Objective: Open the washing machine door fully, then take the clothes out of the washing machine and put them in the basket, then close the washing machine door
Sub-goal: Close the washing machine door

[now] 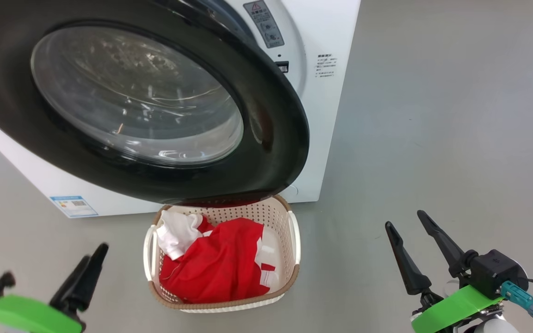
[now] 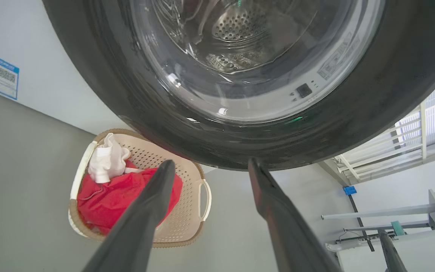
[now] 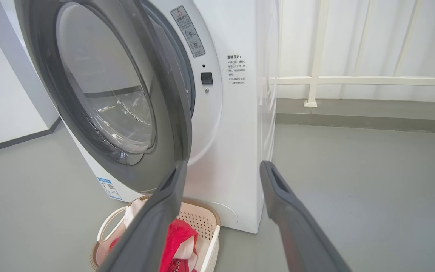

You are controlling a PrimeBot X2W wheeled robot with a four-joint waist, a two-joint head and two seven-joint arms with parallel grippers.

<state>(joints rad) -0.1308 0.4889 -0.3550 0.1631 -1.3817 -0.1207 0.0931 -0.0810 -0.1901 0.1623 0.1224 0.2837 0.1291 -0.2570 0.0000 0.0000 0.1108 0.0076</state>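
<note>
The washing machine door, a black ring around bulging glass, stands partly open from the white washing machine and hangs over the basket's far rim. The cream basket sits on the floor before the machine, holding the clothes: red fabric with a white piece on top. My left gripper is open at the lower left, apart from the basket. My right gripper is open at the lower right, holding nothing. The left wrist view looks up at the door and down on the basket. The right wrist view shows the door at a slant.
Grey floor spreads wide to the right of the machine. A white railing runs behind it. A blue label sits low on the machine's front. White furniture stands off to one side in the left wrist view.
</note>
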